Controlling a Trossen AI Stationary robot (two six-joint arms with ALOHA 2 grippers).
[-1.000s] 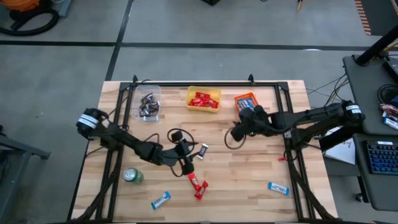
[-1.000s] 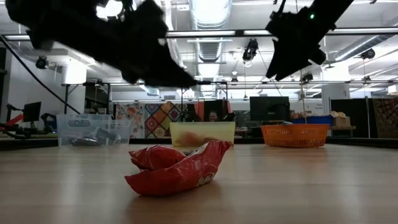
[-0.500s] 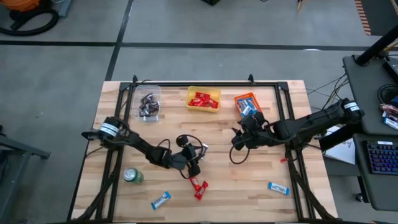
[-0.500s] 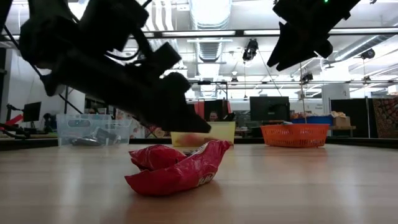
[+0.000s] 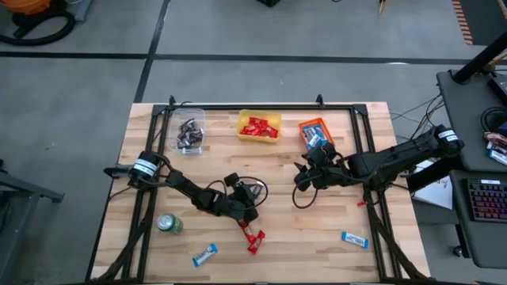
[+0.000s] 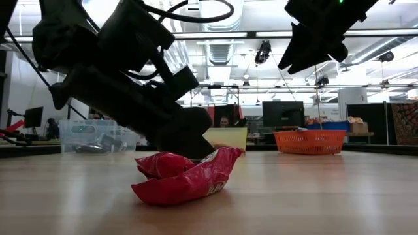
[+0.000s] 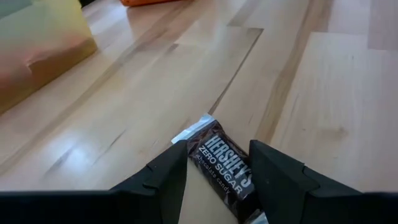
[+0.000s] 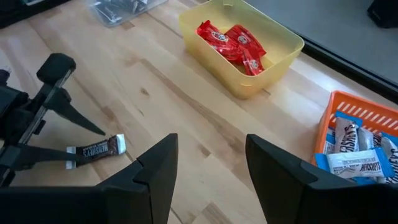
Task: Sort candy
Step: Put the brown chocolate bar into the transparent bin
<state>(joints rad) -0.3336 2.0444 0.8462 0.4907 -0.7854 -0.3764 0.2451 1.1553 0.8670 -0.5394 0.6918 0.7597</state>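
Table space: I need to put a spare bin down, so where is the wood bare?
Bare wood lies between the right hand and the blue bar, and between the green can and the clear bin. It is crowded around the left hand and the red bars.

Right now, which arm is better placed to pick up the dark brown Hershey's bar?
Left. The left gripper is open with its fingers either side of the brown bar on the table. The right gripper is open, empty, and off to one side.
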